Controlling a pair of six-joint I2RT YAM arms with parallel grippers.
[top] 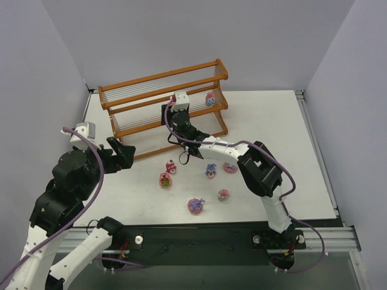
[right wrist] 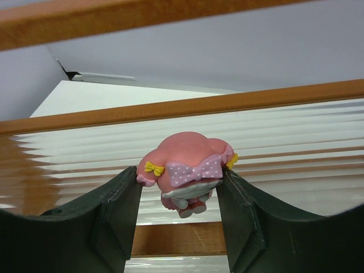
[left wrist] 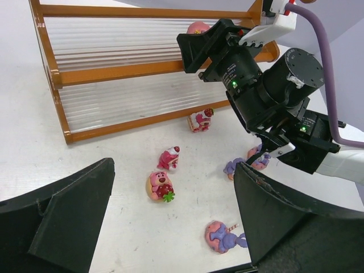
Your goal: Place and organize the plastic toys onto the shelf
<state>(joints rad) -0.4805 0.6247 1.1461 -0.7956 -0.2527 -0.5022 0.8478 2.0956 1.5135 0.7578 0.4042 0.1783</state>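
Observation:
The shelf stands at the back of the table, with one red and blue toy on its middle tier at the right. My right gripper reaches into the shelf front and is shut on a pink toy with a polka-dot bow, held over the pale rods. That toy also peeks out in the left wrist view. My left gripper is open and empty, hovering left of the loose toys. Several toys lie on the table, among them a pink bear with a strawberry and a purple one.
Loose toys sit in front of the shelf. My right arm stretches across the table above them. Grey walls close in the back and both sides.

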